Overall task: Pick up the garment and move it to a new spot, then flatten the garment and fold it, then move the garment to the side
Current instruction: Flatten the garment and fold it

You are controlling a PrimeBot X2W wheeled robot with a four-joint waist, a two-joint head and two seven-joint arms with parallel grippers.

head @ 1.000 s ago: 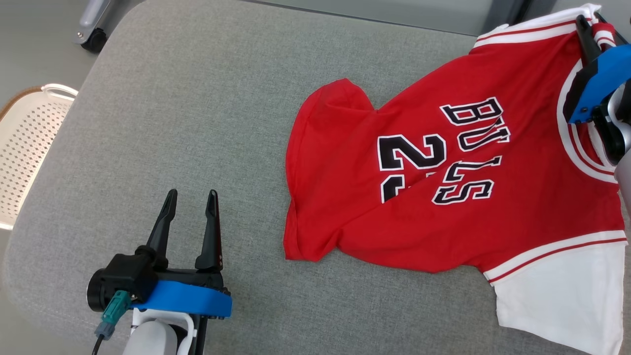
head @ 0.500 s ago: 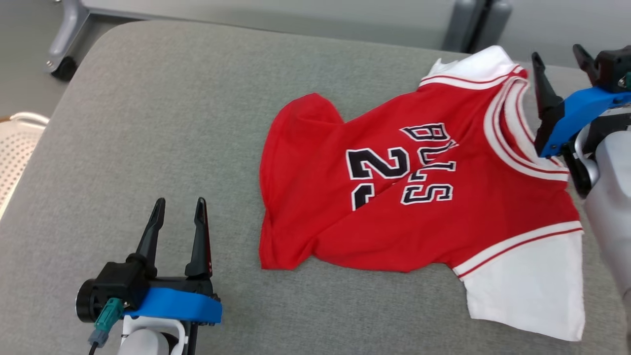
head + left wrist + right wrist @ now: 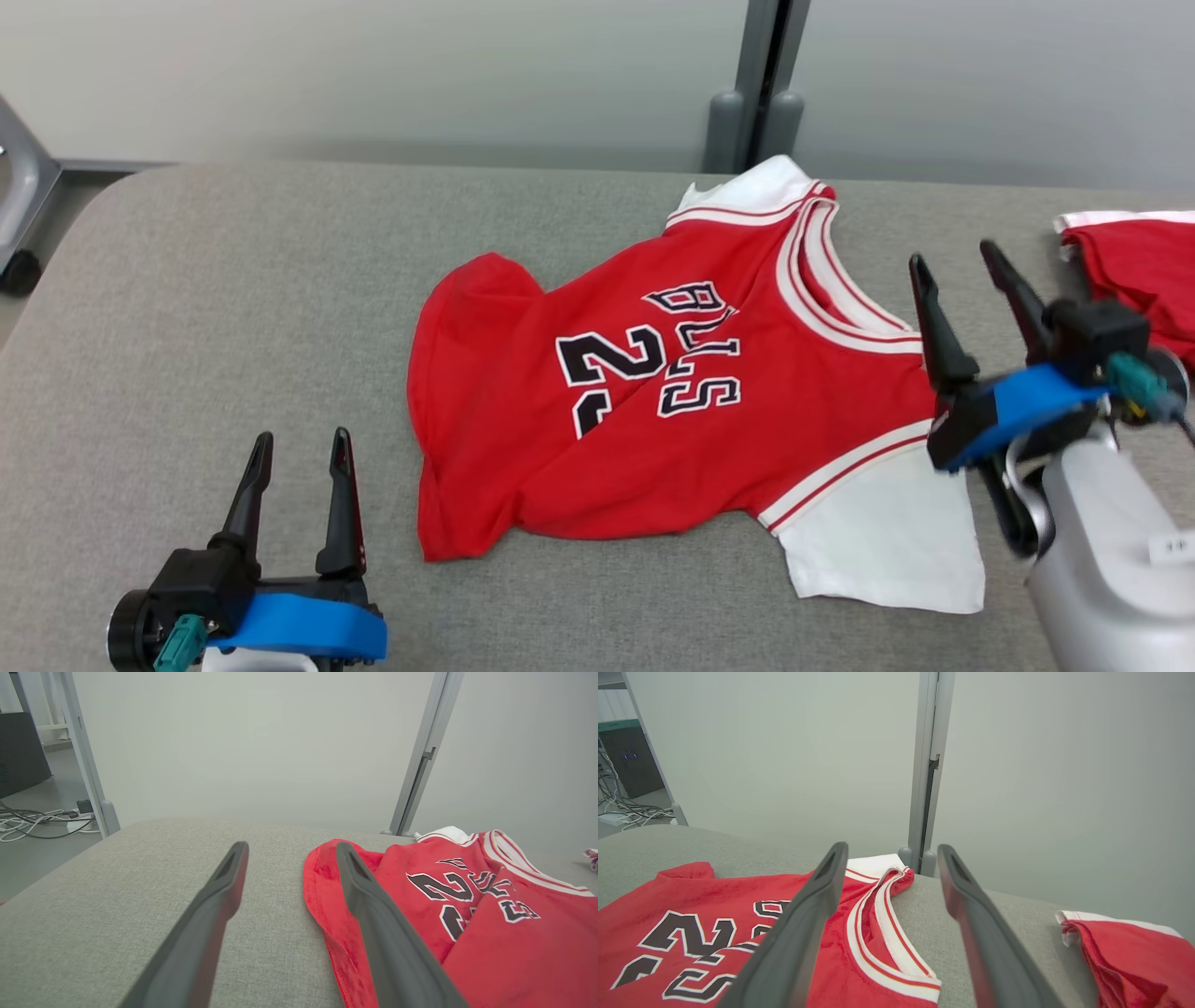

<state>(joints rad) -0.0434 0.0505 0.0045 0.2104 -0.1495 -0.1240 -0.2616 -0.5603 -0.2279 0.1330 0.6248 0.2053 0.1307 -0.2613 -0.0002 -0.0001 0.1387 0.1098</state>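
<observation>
On the grey table (image 3: pixel 233 280), the jersey (image 3: pixel 653 401) lies creased between the left gripper (image 3: pixel 303 435) and right gripper (image 3: pixel 954 255), both spread apart and empty. Pinch only the top layer and that fold probably drags along.

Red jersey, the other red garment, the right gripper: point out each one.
red jersey (image 3: pixel 653 448), head view, red body below the lettering.
other red garment (image 3: pixel 1134 952), right wrist view, its red fabric.
right gripper (image 3: pixel 952 252), head view, midway between its fingertips.

Garment (image 3: pixel 597 467): red jersey, white sleeves, striped trim, black lettering. Lay rumpled on grey tabletop (image 3: pixel 233 308), a diagonal fold crossing its numerals.
</observation>
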